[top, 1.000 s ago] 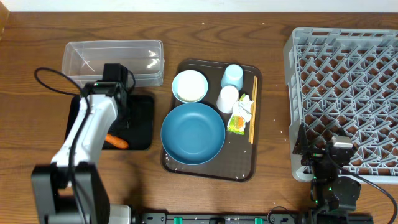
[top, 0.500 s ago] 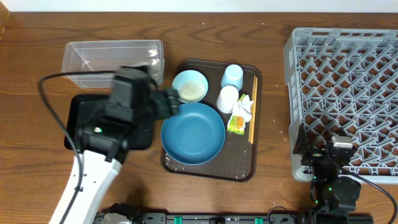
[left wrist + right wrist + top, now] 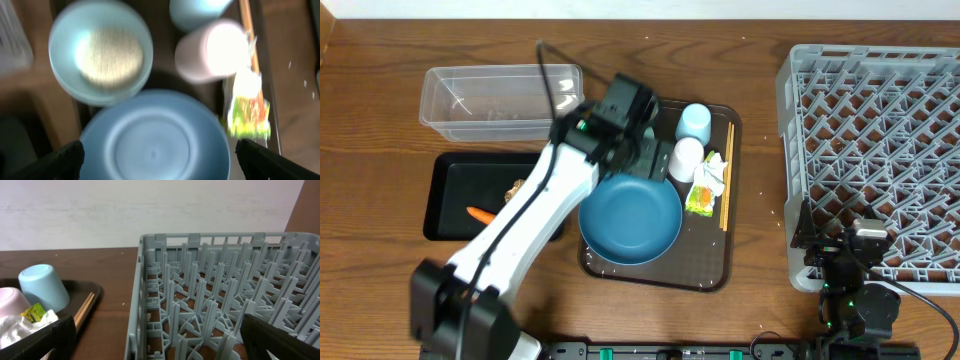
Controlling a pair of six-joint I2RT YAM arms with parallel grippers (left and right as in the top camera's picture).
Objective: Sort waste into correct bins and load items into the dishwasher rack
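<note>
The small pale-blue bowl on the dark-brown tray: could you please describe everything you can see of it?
The small pale-blue bowl is round and smooth, looking like ceramic or plastic. It stands upright on the dark-brown serving tray, holding a mound of white rice grains at its centre. The large round blue plate lies right beside it; the blur hides whether the rims touch. The whitish-pink cup stands apart from it. The open left claw hovers above without touching it.

A dark-brown serving tray (image 3: 706, 264) lies on the wooden table (image 3: 370, 120), with a white wall (image 3: 150, 210) behind.
</note>
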